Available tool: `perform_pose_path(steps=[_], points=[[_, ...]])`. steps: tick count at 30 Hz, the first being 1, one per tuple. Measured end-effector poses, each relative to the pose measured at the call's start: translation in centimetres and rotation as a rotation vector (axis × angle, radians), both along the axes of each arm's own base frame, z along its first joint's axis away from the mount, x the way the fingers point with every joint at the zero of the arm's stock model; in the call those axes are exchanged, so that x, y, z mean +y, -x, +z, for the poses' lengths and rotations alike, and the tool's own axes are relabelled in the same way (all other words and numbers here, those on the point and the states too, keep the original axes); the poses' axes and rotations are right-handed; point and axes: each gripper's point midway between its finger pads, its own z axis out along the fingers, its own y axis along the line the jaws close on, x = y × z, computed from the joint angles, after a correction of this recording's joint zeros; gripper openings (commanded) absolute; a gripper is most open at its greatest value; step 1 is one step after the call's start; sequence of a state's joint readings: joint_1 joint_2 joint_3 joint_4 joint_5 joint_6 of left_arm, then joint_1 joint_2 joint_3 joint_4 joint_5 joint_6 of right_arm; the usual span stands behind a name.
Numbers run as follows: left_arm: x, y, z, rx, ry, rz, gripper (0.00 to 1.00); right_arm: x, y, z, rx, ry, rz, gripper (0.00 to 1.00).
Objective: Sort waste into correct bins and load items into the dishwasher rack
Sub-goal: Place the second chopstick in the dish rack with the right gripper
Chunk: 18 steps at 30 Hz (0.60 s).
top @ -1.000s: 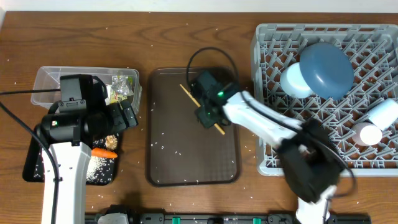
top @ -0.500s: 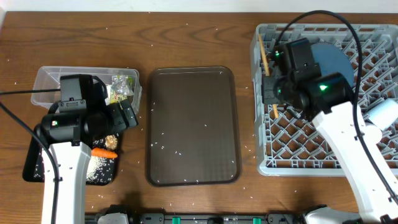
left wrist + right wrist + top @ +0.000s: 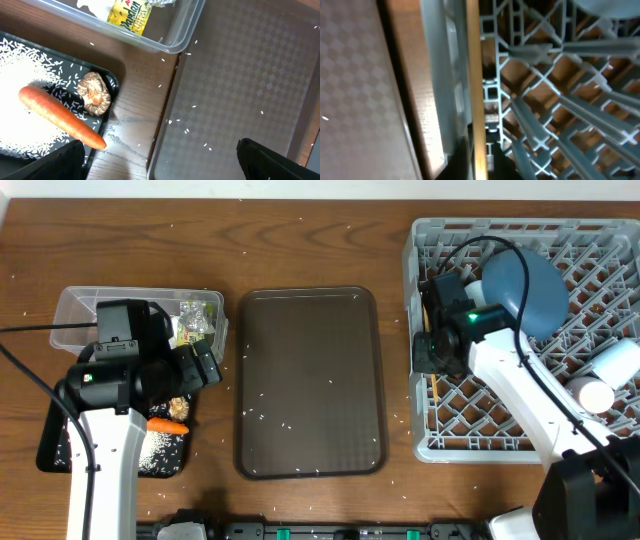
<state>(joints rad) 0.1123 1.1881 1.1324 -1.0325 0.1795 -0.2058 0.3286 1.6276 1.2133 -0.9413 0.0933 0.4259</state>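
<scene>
My right gripper (image 3: 432, 355) is at the left edge of the light-grey dishwasher rack (image 3: 520, 440), starting to open around the wooden chopsticks (image 3: 436, 388). In the right wrist view the chopsticks (image 3: 475, 75) run upright through the jaws (image 3: 477, 167) beside the rack wall (image 3: 445, 90). The dark-blue plate (image 3: 530, 290), white bowl (image 3: 618, 360) and white-pink cup (image 3: 597, 396) are in the rack. My left gripper (image 3: 160, 167) is open and empty, hovering by the black tray (image 3: 107, 77) with the carrot (image 3: 60, 117), brown lump (image 3: 95, 93) and rice (image 3: 20, 85). The clear tub (image 3: 165, 42) holds the yellow-green wrapper (image 3: 131, 15).
The dark brown serving tray (image 3: 310, 380) lies between the bins and the rack, with scattered rice grains on it and on the wooden table (image 3: 300, 240). The left arm (image 3: 110, 380) stands over the bins at the left.
My right gripper carried the chopsticks from the brown serving tray to the rack, then shifted down along the rack's left edge. The left arm has not moved.
</scene>
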Motion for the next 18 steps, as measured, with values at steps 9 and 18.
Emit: perform_pose_path(steps=[9,18], points=[[0.0,0.0,0.0,0.000,0.000,0.000,0.98,-0.8,1.9,1.2,0.034,0.019,0.026,0.63],[0.0,0.0,0.0,0.000,0.000,0.000,0.98,1.1,5.8,12.6,-0.276,-0.145,0.180,0.99]])
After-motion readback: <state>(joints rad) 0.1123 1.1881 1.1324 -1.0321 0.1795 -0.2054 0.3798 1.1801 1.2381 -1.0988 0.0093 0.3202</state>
